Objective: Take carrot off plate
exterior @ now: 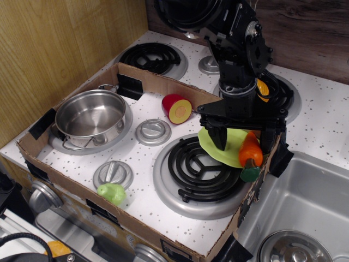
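Task not yet accomplished: the carrot (251, 152) is on the plate (220, 146), lying at the plate's right edge with its green stub hanging over the rim toward the cardboard wall (256, 188). No grasp is evident. The tool (243, 141) stands directly above the plate with its jaws apart, one finger planted over the plate's middle and the other beyond the carrot's far right side, so the carrot sits between them but appears untouched by either; contact cannot be confirmed at this resolution. Remaining work, by judgement: close on the orange body, lift clear, and set the carrot down off the plate. Orientation: the carrot's long axis runs roughly from the plate's upper right down toward its lower right edge, nearly front-to-back in the view and slightly tilted, narrow orange end uppermost and green stub pointing down toward the near edge of the bench (163, 215). The plate itself rests tilted on the right portion of the large black burner (197, 169). The jaw line runs across this axis, which looks suitable for a crosswise grip.
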{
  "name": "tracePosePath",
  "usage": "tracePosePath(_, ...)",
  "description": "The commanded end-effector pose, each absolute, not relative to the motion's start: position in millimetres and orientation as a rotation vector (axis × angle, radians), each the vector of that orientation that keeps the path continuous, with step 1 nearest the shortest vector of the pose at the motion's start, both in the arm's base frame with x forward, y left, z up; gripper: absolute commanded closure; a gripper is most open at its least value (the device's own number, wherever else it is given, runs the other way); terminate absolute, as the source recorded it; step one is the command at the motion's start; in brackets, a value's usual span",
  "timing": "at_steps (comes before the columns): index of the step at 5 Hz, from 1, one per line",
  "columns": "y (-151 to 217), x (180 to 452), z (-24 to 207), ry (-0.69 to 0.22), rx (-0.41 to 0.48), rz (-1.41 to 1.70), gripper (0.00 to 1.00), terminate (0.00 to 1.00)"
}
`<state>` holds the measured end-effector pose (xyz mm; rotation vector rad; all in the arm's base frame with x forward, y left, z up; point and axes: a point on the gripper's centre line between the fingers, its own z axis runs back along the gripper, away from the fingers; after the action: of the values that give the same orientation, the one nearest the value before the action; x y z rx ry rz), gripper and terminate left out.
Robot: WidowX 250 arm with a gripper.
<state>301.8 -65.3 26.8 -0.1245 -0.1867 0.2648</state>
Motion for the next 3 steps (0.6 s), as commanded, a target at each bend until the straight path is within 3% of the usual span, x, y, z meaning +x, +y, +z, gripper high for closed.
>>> tracePosePath(1,-79.7,301.9,12.2,-0.080,-0.028,0.197,0.00,0.00)
tracePosePath(2,-83.6,307.9,9.9,0.013,0.030,0.202,1.00,0.00)
tracePosePath(3,-84.3,309.3,10.5,0.018,0.033,0.197,1.00,0.00)
